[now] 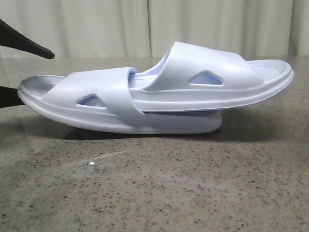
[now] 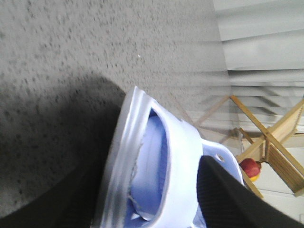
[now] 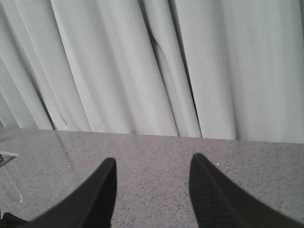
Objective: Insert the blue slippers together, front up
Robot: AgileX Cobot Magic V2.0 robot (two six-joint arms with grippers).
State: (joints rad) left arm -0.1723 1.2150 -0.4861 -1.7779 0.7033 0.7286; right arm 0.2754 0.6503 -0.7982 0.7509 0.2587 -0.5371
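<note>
On the speckled grey desk the blue slippers lie nested side-on, one slid through the strap of the other and resting on top of it. At the toe end of the lower slipper, the left claw is spread around that toe, one finger on each side, though actual contact cannot be told. The right claw hangs spread and empty above bare desk, facing the pale curtain behind the slippers

Two blue slippers, nested
</note>
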